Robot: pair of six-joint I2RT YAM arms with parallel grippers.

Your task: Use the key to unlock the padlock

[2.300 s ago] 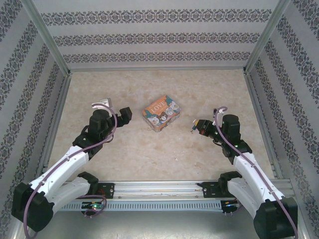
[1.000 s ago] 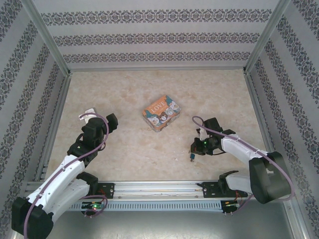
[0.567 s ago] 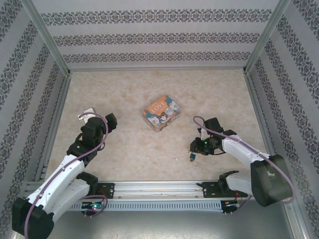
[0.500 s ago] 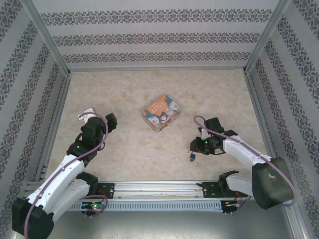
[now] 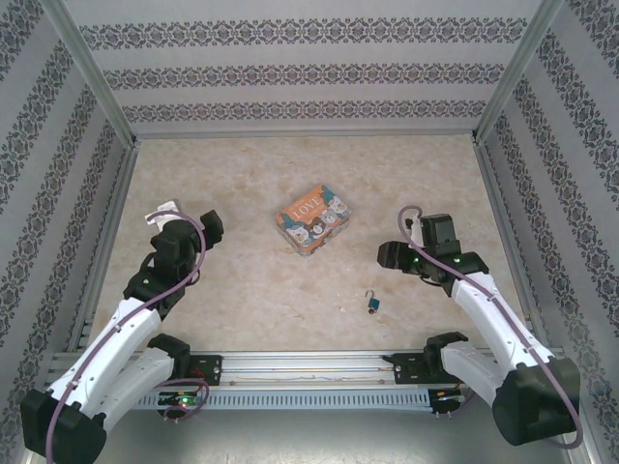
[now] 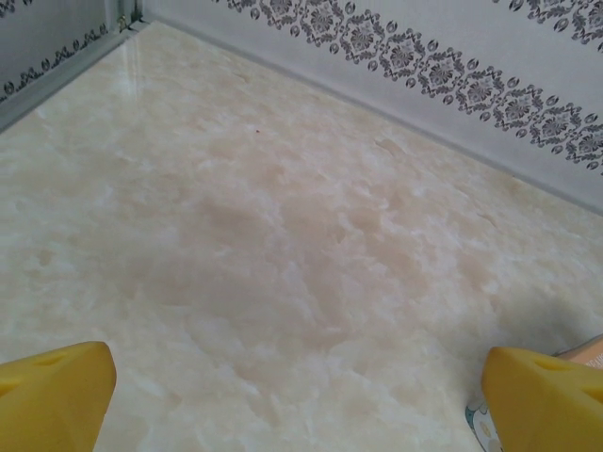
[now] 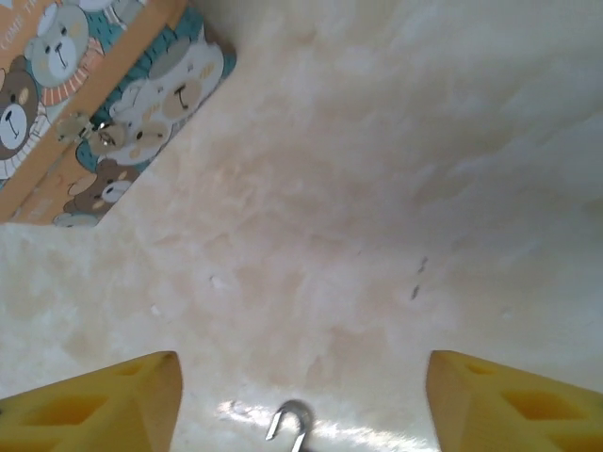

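Lifting away, my right pincer [image 5: 385,256] is spreading wide and empty, leaving the tiny blue-teal padlock with its silver shackle [image 5: 372,304] lying near the cartoon-bear box [image 5: 313,219]; I am judging the unlocking finished.

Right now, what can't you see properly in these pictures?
- Padlock, top view: too small to tell whether it is locked, or whether a key is in it.
- Padlock, right wrist view: the bottom edge cuts off its body below the silver shackle.
- Box, right wrist view: cut off by the top and left edges.
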